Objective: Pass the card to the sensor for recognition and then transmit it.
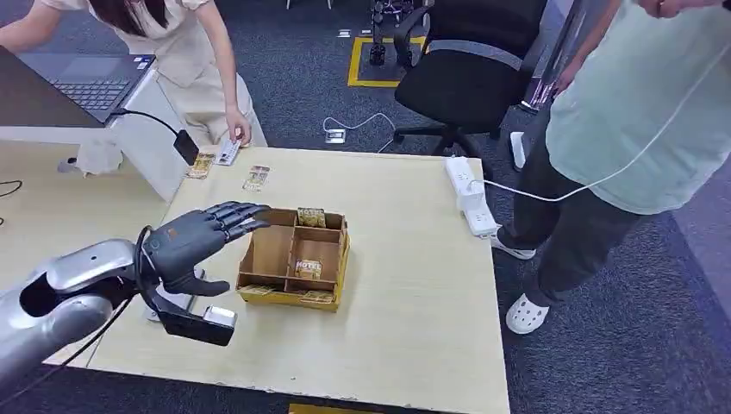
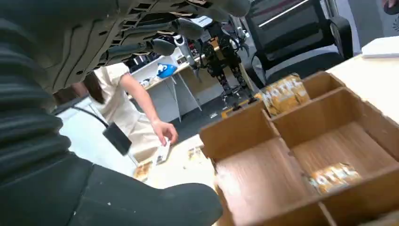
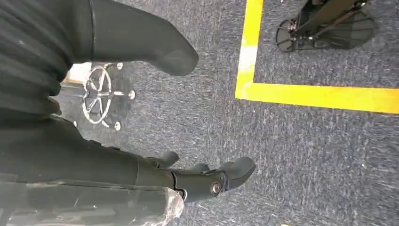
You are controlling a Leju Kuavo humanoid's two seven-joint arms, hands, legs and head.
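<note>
A wooden divided box (image 1: 270, 252) sits mid-table, holding gold "HOTEL" cards: one upright at the back (image 1: 311, 216), one in a middle compartment (image 1: 308, 268), and more along the front (image 1: 317, 297). My left hand (image 1: 198, 237) hovers at the box's left edge, fingers stretched out over its back-left compartment, holding nothing. Below it a black bracket is fixed to my wrist. The left wrist view shows the box (image 2: 244, 136), the upright card (image 2: 284, 94) and a flat card (image 2: 334, 176). My right hand (image 3: 155, 174) hangs over the floor, fingers apart and holding nothing.
Two loose cards (image 1: 256, 178) (image 1: 201, 166) lie at the table's far-left edge, where a person's hand (image 1: 235, 129) touches a white item (image 1: 228, 153). A power strip (image 1: 470, 194) lies at the right edge beside a second person (image 1: 621, 129). A laptop (image 1: 86, 82) sits on the adjoining desk.
</note>
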